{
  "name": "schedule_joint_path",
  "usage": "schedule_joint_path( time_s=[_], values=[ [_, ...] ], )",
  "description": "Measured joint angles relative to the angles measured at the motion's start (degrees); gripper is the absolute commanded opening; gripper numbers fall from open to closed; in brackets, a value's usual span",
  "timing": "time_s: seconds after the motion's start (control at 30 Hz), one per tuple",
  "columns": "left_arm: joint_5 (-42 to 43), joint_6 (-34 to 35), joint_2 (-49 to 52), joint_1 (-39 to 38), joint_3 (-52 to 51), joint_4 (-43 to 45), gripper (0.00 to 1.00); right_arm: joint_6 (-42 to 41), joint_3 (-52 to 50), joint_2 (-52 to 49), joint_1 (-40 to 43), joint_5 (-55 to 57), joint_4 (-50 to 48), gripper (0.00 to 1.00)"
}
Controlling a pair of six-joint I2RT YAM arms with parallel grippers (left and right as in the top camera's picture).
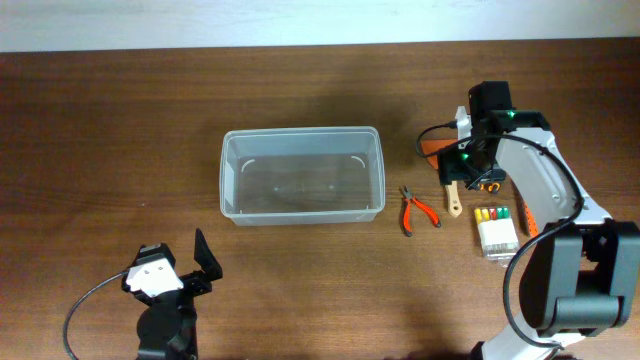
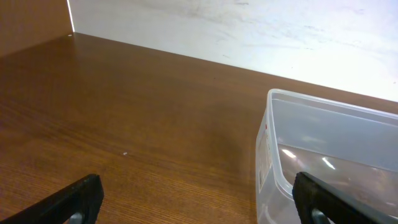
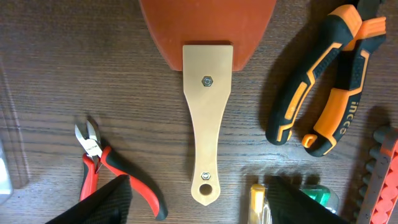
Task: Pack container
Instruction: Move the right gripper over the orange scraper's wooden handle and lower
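The clear plastic container stands empty at the table's middle; its corner shows in the left wrist view. My right gripper is open and hovers over a scraper with a wooden handle and an orange blade; its fingers straddle the handle's end without touching. Red cutters lie to the left, also seen from overhead. Black-and-orange pliers lie to the right. My left gripper is open and empty at the front left, near the container in its wrist view.
A clear case of coloured screwdriver bits lies at the right, its edge showing in the right wrist view. An orange strip sits at the far right. A pale wall bounds the table's far edge.
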State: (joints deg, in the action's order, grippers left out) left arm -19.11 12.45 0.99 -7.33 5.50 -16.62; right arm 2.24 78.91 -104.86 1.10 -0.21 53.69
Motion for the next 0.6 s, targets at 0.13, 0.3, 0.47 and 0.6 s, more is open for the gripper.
schedule_joint_path(
  time_s=[0.13,0.3,0.47,0.6],
  values=[
    [0.0,0.0,0.0,0.0,0.0,0.0,0.99,0.1,0.0,0.0,0.0,0.0,-0.6,0.78],
    [0.0,0.0,0.0,0.0,0.0,0.0,0.99,-0.5,0.0,0.0,0.0,0.0,-0.8,0.78],
    [0.0,0.0,0.0,0.0,0.0,0.0,0.99,-0.7,0.0,0.0,0.0,0.0,-0.4,0.8],
    [0.0,0.0,0.0,0.0,0.0,0.0,0.99,-0.7,0.0,0.0,0.0,0.0,-0.2,0.74]
  ],
)
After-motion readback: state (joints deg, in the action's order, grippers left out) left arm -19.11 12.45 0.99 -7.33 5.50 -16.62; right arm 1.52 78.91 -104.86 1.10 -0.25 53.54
